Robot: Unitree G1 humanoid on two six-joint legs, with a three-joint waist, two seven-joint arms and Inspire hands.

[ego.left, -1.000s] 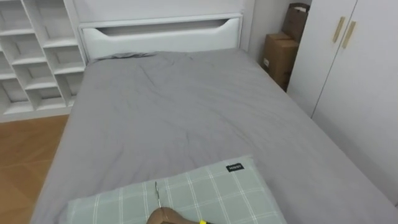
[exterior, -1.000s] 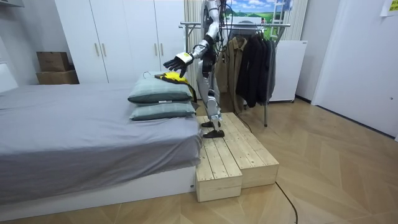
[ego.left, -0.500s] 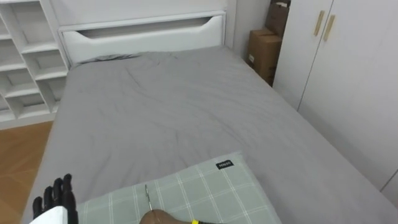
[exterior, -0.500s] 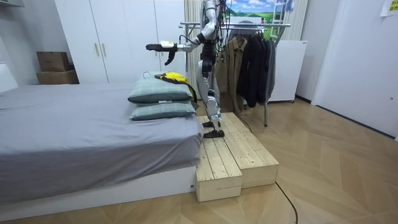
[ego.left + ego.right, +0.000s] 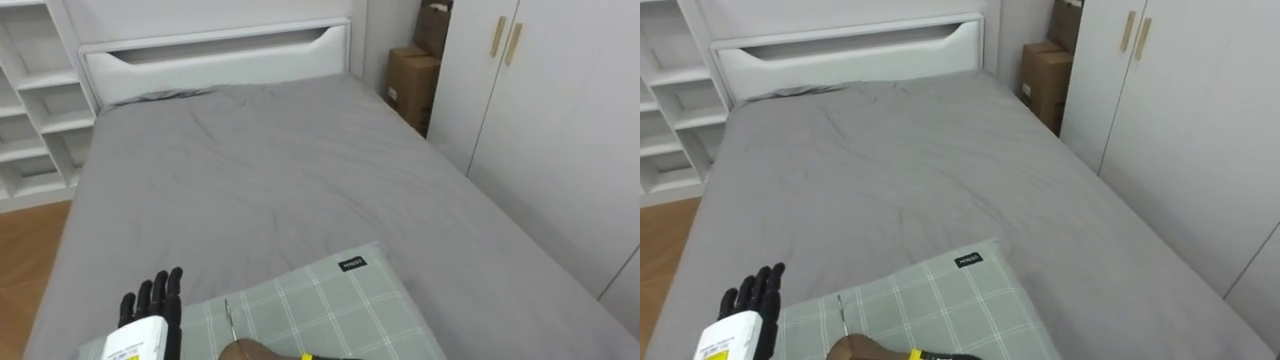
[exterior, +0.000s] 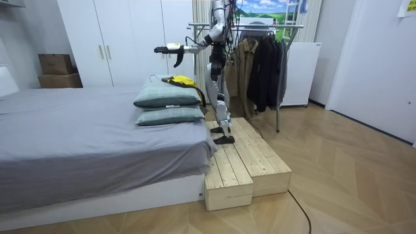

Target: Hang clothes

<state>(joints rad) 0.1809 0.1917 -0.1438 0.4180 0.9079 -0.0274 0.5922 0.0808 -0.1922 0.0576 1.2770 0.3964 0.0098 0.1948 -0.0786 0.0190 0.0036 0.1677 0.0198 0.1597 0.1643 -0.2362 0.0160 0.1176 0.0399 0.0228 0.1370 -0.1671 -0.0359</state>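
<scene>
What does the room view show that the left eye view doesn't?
Room view: a clothes rack hung with dark jackets, and the wooden platform the robot stands on. Left eye view: white shelves beside the bed. Both: the grey bed, the checked pillow, the wardrobe and the robot's open left hand held out over the pillow.
</scene>
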